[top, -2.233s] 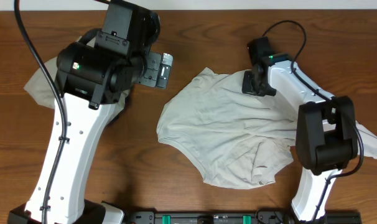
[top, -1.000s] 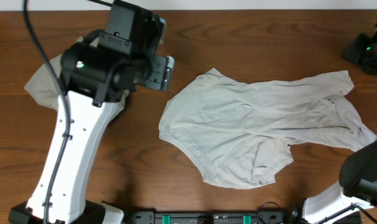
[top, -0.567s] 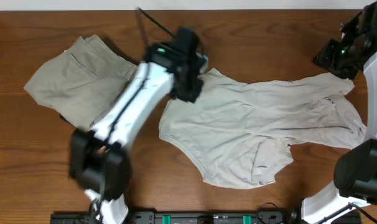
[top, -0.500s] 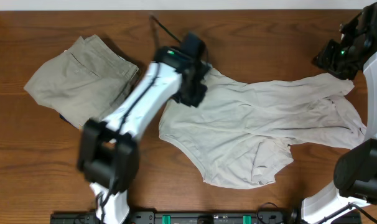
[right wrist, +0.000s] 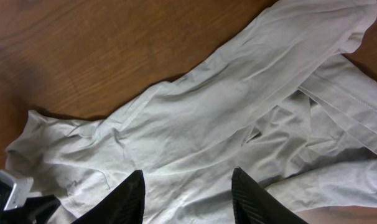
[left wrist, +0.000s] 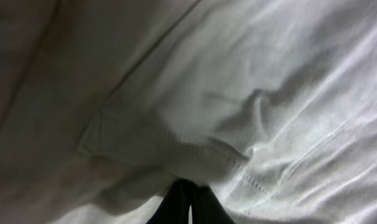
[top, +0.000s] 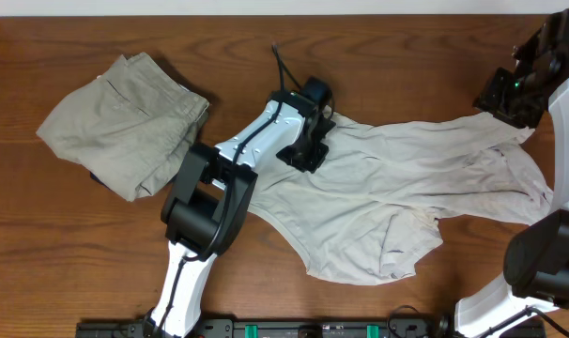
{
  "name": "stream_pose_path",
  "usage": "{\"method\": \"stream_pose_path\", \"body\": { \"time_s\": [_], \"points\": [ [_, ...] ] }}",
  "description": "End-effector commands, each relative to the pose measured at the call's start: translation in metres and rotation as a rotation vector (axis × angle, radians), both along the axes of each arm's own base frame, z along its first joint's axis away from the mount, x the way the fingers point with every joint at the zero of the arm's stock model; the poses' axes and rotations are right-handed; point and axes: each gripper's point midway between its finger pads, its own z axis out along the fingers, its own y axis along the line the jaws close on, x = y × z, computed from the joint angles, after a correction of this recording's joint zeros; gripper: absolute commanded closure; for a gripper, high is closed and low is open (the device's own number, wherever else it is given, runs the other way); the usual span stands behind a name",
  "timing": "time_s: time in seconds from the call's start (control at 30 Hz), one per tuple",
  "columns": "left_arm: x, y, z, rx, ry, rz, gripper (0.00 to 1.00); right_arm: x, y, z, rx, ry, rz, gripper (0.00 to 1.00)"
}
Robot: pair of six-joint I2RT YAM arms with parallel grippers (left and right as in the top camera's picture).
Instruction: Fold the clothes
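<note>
Jaws: L gripper (left wrist: 187, 202) shut, empty, on shirt (top: 388, 188), its far-left part; R gripper (right wrist: 187, 196) hanging apart, empty, nr desk (top: 78, 263) far-right corner | shirt lying crumpled, centre to right edge | advice: be getting pinch firm, pulling flat slowly

The pale T-shirt (right wrist: 195, 130) lies wrinkled and stretched out on the wooden table (right wrist: 83, 50), with bare wood beyond its upper-left edge. The right gripper (right wrist: 187, 177) hangs over the shirt, fingers parted, nothing between them.

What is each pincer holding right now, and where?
Left pincer is shut on nothing, its tips on the T-shirt at its upper-left part; right pincer hangs open, holding nothing.
</note>
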Motion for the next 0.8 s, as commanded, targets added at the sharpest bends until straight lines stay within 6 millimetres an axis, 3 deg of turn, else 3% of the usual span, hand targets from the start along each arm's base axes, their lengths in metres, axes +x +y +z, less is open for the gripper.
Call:
{"method": "stream_pose_path", "body": {
  "time_s": [0.0, 0.1, 0.17, 0.3, 0.47, 0.57, 0.63, 0.7, 0.77],
  "points": [
    [0.025, 0.022, -0.046, 0.123, -0.077, 0.005, 0.94, -0.001, -0.003, 0.004, -0.011, -0.004, -0.005, 0.57],
    [0.068, 0.035, -0.048, 0.156, -0.229, 0.062, 0.94, -0.003, -0.002, 0.003, -0.002, 0.004, -0.024, 0.59],
    [0.103, 0.038, -0.037, 0.113, -0.335, 0.111, 0.93, -0.003, -0.001, 0.003, 0.001, 0.008, -0.027, 0.61],
    [0.171, 0.047, 0.005, 0.018, -0.525, 0.207, 0.84, -0.006, 0.005, 0.002, 0.012, 0.027, -0.037, 0.62],
    [0.227, 0.063, 0.073, -0.045, -0.684, 0.278, 0.76, -0.012, 0.015, 0.000, 0.017, 0.058, -0.017, 0.58],
    [0.242, 0.072, 0.115, -0.056, -0.730, 0.295, 0.75, -0.016, 0.020, -0.002, 0.019, 0.075, -0.002, 0.57],
    [0.243, 0.077, 0.138, -0.049, -0.731, 0.293, 0.74, -0.018, 0.025, -0.004, 0.018, 0.085, 0.021, 0.55],
    [0.231, 0.079, 0.157, -0.044, -0.690, 0.288, 0.73, -0.020, 0.030, -0.008, 0.014, 0.098, 0.051, 0.53],
    [0.208, 0.078, 0.169, -0.045, -0.603, 0.273, 0.71, -0.025, 0.035, -0.016, 0.017, 0.123, 0.064, 0.50]
  ]
}}
